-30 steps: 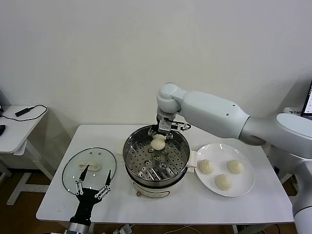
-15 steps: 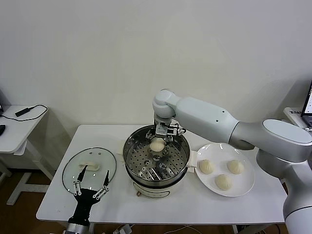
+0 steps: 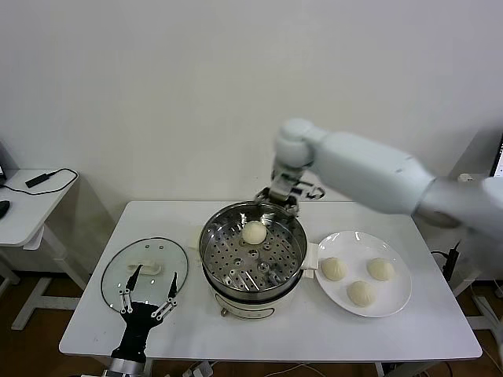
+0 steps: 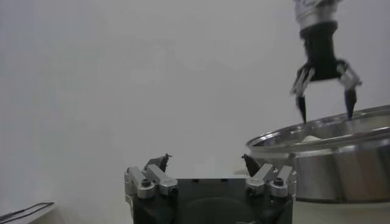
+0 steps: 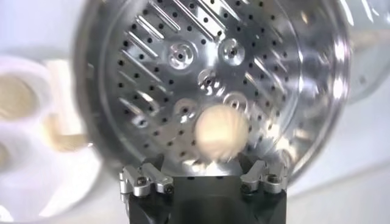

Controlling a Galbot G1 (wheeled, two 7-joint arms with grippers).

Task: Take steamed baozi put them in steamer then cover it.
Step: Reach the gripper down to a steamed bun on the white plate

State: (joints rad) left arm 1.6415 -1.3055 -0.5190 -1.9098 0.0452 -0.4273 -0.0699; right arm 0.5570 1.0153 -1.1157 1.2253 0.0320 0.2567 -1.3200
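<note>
The steamer (image 3: 206, 236) stands mid-table, uncovered, and one baozi (image 3: 254, 232) lies on the far part of its perforated tray (image 5: 152, 73). Three more baozi (image 3: 360, 293) sit on the white plate (image 3: 397, 294) to its right. My right gripper (image 3: 283, 193) hangs open and empty above the steamer's far rim, clear of the bun. The right wrist view looks straight down on that baozi (image 5: 221, 132). The glass cover (image 3: 126, 263) lies flat on the table at the left. At the cover's near edge my left gripper (image 3: 149, 302) is parked open with nothing in it.
A small side table (image 3: 23, 208) with a cable stands off to the left. The wall is close behind the white table (image 3: 424, 338). In the left wrist view the steamer's shiny wall (image 4: 329, 173) rises ahead, with the right gripper (image 4: 325, 100) above it.
My right gripper has opened and let go of the baozi, which now rests on the tray. It has then risen and drawn back to the right. The left arm has not moved.
</note>
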